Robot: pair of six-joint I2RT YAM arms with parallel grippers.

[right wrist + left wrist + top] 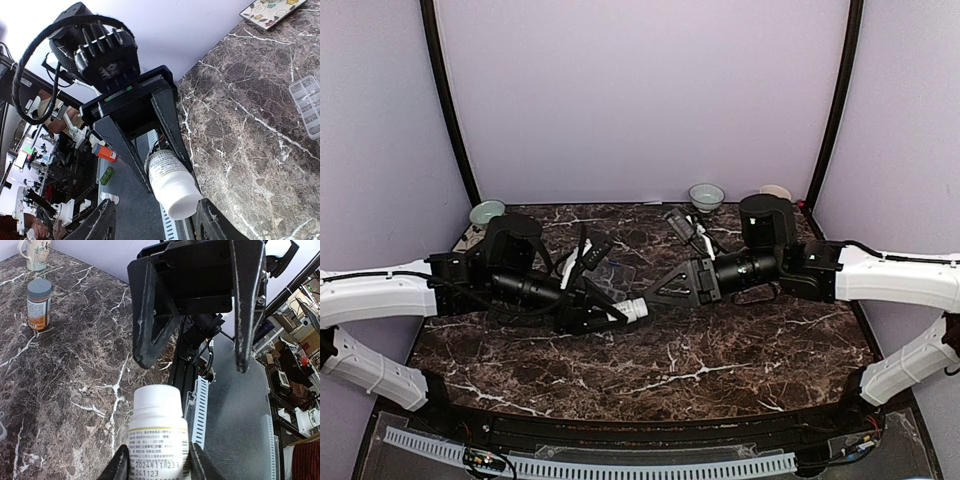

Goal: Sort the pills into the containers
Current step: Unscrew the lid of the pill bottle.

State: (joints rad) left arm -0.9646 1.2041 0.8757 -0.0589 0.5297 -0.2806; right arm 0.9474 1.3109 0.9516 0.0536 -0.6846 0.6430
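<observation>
- left gripper (160, 461) is clamped on the lower body of a white pill bottle (159, 432), one finger on each side, and the bottle's held up off the table with the cap pointing at the other arm
- right gripper (194, 364) is facing it head-on with its jaws standing apart, wider than the cap. The cap sits right at its fingertips, and honestly I can't tell if it's touching
- from the top camera the two grippers meet over the middle of the marble table (650, 375)
- the organizer box (306, 102) lies flat on the marble, well apart from both grippers and half cut off at the edge of the right wrist view. You can see rows of little compartments, but not what's in them
- also around: an amber bottle (39, 302) with a grey cap standing upright, a mug (34, 252) behind it, and a bowl (706, 195) at the back edge
</observation>
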